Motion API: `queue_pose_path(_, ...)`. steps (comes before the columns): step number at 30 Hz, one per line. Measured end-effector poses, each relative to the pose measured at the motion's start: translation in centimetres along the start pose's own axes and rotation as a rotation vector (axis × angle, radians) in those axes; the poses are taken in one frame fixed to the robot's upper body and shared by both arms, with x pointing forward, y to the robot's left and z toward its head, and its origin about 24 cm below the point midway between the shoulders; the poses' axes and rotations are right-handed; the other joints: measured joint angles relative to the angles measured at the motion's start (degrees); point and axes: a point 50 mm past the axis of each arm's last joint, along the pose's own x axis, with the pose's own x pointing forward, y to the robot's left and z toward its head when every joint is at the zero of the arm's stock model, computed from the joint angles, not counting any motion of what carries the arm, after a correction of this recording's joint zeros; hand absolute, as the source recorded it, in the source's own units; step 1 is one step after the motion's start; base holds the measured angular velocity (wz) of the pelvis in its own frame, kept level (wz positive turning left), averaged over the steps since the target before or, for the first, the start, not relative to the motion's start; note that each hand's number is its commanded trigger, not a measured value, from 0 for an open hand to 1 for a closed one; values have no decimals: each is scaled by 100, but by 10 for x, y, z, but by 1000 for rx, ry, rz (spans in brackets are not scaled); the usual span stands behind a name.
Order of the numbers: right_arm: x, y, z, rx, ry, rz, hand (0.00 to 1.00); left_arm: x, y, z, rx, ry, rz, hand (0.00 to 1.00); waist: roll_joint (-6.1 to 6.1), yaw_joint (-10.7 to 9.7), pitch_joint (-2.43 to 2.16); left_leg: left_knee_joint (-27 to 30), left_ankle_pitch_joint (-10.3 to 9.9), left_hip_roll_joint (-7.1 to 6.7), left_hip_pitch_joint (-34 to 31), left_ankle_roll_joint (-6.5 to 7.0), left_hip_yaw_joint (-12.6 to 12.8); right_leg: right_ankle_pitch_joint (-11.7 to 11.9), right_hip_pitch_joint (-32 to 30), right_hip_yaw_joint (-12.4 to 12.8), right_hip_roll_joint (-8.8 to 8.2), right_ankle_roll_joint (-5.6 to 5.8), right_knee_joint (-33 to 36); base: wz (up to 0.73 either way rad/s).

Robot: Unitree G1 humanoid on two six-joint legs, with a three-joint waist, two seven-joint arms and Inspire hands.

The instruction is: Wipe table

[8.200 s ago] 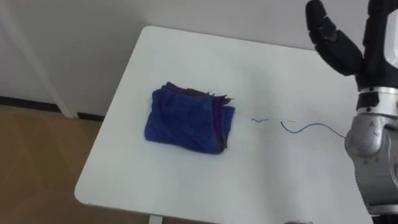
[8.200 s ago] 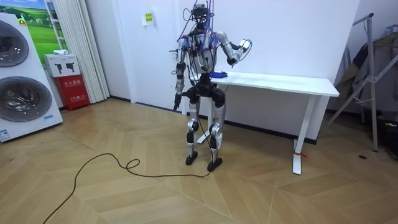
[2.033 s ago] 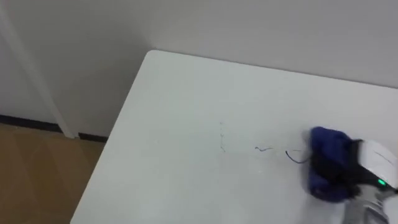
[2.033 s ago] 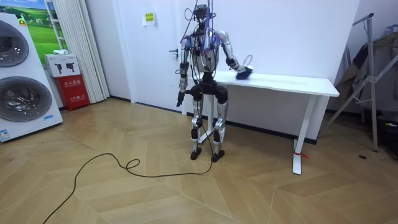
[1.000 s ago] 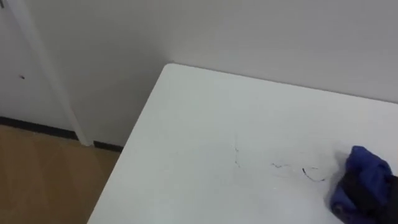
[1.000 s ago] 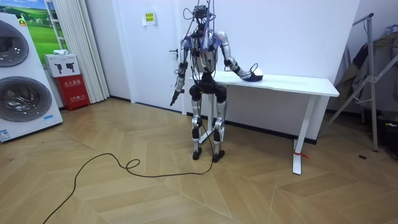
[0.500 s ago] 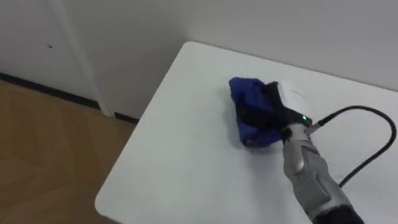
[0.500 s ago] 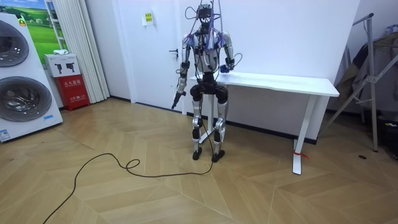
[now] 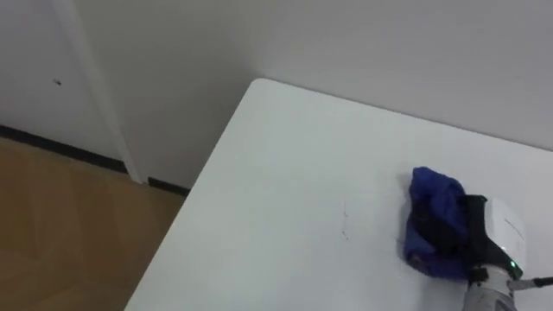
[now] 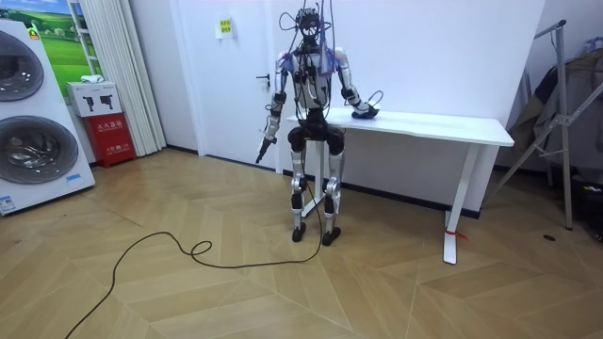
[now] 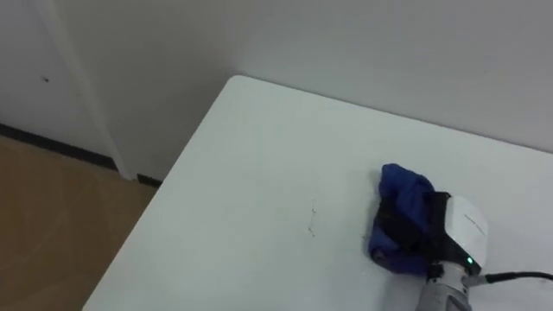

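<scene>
One hand is on the table: my right hand [image 9: 472,238] bears down, dark fingers curled into a crumpled blue cloth [image 9: 430,206], gripping it against the white rectangular tabletop [image 9: 285,173], just right of a faint pen mark [image 9: 344,223]. My left hand [image 10: 261,150] hangs beside my hip.

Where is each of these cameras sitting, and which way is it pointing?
Left eye view: on the robot's head, looking down at a corner of the white table; it shows the right hand gripping the blue cloth.
Right eye view: beside it on the head, same downward look; same hand and cloth, a little further left.
Room view: stands across the room, facing the wall; it shows the whole robot at the table's end, left hand hanging.
Shared: all three see the table, cloth and right hand.
</scene>
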Motion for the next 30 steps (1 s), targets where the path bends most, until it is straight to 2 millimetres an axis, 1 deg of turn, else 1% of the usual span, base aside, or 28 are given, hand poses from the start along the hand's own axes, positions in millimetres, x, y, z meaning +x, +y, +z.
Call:
queue_pose_path(1, 4, 1, 6, 4, 3, 0, 100, 1, -4, 11, 6, -30, -6, 0, 28, 27, 1, -21, -49, 31, 5, 21, 3, -2, -21, 18, 36, 3, 4, -16)
queue_pose_path(2, 9, 6, 17, 4, 3, 14, 100, 1, -8, 18, 14, -48, -15, 0, 31, 89, 1, -43, -49, 40, 2, 21, 30, 4, -70, 55, 50, -4, 35, -21)
queue_pose_path(3, 11, 7, 21, 1, 3, 25, 100, 0, -10, 20, 19, -53, -22, 0, 34, 140, 2, -41, -48, 50, -9, 17, 50, 12, -93, 73, 56, -17, 55, -30)
queue_pose_path(4, 15, 9, 30, -13, -4, 54, 100, 0, -14, 25, 30, -64, -34, 0, 39, 246, 5, -38, -35, 71, -16, -5, 99, 30, -141, 96, 70, -46, 109, -33)
queue_pose_path(5, 16, 12, 44, -28, -34, 89, 100, 0, -18, 33, 45, -90, -42, 0, 42, 392, 5, -36, -33, 110, -25, -25, 193, 63, -204, 165, 107, -90, 120, -37)
queue_pose_path(6, 16, 15, 53, -35, -61, 111, 100, 0, -19, 35, 51, -96, -44, 0, 43, 475, 7, -40, -24, 133, -37, -44, 250, 81, -242, 195, 125, -115, 136, -48)
queue_pose_path(7, 14, 21, 76, -48, -139, 156, 100, 0, -20, 38, 57, -98, -45, 0, 49, 639, 15, -44, -3, 176, -69, -81, 354, 108, -347, 239, 164, -159, 188, -37)
queue_pose_path(8, 12, 26, 98, -68, -218, 193, 100, 0, -21, 38, 60, -93, -47, 0, 51, 691, 20, -41, 19, 204, -118, -114, 373, 128, -416, 243, 191, -191, 209, -25)
queue_pose_path(9, 9, 30, 110, -78, -262, 216, 100, -1, -22, 38, 61, -89, -48, 0, 61, 709, 36, -42, 30, 219, -133, -130, 372, 140, -431, 240, 203, -211, 204, 0)
queue_pose_path(10, 5, 36, 127, -98, -328, 248, 100, -1, -24, 37, 62, -81, -52, 0, 81, 749, 57, -45, 43, 233, -152, -152, 362, 143, -481, 225, 218, -222, 197, 14)
queue_pose_path(11, 3, 39, 135, -110, -372, 263, 100, -2, -25, 36, 70, -79, -57, 0, 98, 819, 59, -40, 56, 231, -217, -163, 301, 135, -503, 181, 220, -235, 185, 31)
queue_pose_path(12, 4, 38, 138, -100, -385, 266, 100, -3, -26, 31, 82, -70, -60, 0, 117, 818, 72, -44, 74, 227, -222, -161, 236, 134, -499, 128, 205, -235, 162, 35)
queue_pose_path(13, 4, 38, 136, -95, -382, 267, 100, -3, -26, 26, 86, -58, -62, 0, 128, 813, 74, -38, 77, 224, -223, -161, 205, 134, -492, 103, 201, -235, 159, 28)
queue_pose_path(14, 5, 39, 130, -77, -373, 270, 100, -5, -25, 14, 94, -31, -61, 0, 129, 786, 72, -13, 89, 224, -223, -160, 162, 131, -468, 19, 185, -232, 158, 15)
queue_pose_path(15, 4, 40, 124, -69, -362, 273, 100, -5, -24, 7, 98, -14, -59, 0, 123, 739, 73, -3, 89, 223, -224, -159, 134, 129, -449, 13, 166, -230, 143, 26)
queue_pose_path(16, 4, 41, 115, -49, -349, 258, 100, -7, -21, -6, 104, 19, -56, 0, 98, 610, 67, -9, 87, 218, -210, -157, 129, 121, -383, 2, 161, -216, 75, 27)
queue_pose_path(17, 3, 39, 100, -16, -312, 229, 100, -8, -19, -17, 96, 55, -51, 0, 85, 520, 64, -13, 85, 208, -173, -153, 118, 104, -340, -9, 148, -189, 74, 26)
queue_pose_path(18, 1, 38, 91, -7, -291, 208, 100, -8, -17, -22, 90, 70, -45, 0, 72, 457, 66, -28, 82, 199, -138, -149, 105, 94, -301, -13, 142, -172, 55, 20)
queue_pose_path(20, -7, 24, 41, 37, -158, 91, 100, -7, -4, -33, 27, 119, -1, 0, 11, 202, 61, -56, 61, 152, -75, -115, 33, 59, -176, -63, 112, -125, -24, 19)
queue_pose_path(21, -10, 19, 27, 39, -113, 55, 100, -6, -1, -35, 11, 128, 12, 0, 6, 141, 64, -59, 57, 143, -52, -109, 26, 53, -149, -61, 112, -115, -21, 6)
queue_pose_path(22, -15, 8, -3, 27, -16, -11, 100, -6, 6, -41, -14, 149, 40, 0, -2, 26, 60, -73, 29, 133, -14, -81, 26, 39, -78, -52, 105, -93, -19, 3)
queue_pose_path(23, -21, -3, -31, 12, 82, -72, 100, -5, 13, -42, -31, 151, 62, 0, -24, -136, 49, -64, -23, 121, -17, -56, 15, 7, -53, -54, 101, -56, -2, 0)
queue_pose_path(24, -24, -9, -44, 11, 131, -100, 100, -4, 16, -42, -36, 146, 71, 0, -35, -183, 41, -52, -43, 117, -20, -50, 15, 3, -52, -50, 99, -51, -3, -6)
queue_pose_path(25, -32, -18, -68, 7, 218, -139, 100, -3, 20, -39, -40, 129, 85, 0, -51, -239, 24, -35, -68, 112, -16, -37, 34, 3, -58, 17, 99, -50, 2, -16)
queue_pose_path(26, -40, -25, -87, -4, 294, -162, 100, -2, 23, -33, -42, 101, 95, 0, -77, -344, -12, -35, -80, 112, -14, -30, 60, 8, -42, 10, 99, -43, 9, -15)
queue_pose_path(27, -48, -28, -102, -24, 349, -176, 100, -1, 25, -31, -36, 86, 101, 0, -104, -436, -42, -34, -80, 113, -8, -28, 65, 17, -36, 9, 100, -34, 14, -8)
queue_pose_path(29, -54, -34, -113, -44, 389, -191, 100, 1, 24, -21, -41, 56, 98, 0, -115, -477, -48, -39, -80, 120, 76, -28, 143, 23, -15, 32, 108, -27, 31, -19)
queue_pose_path(30, -54, -35, -113, -44, 393, -192, 100, 2, 21, -14, -34, 34, 89, 0, -111, -503, -49, -42, -106, 123, 90, -27, 161, 24, -1, 32, 110, -27, 31, -23)
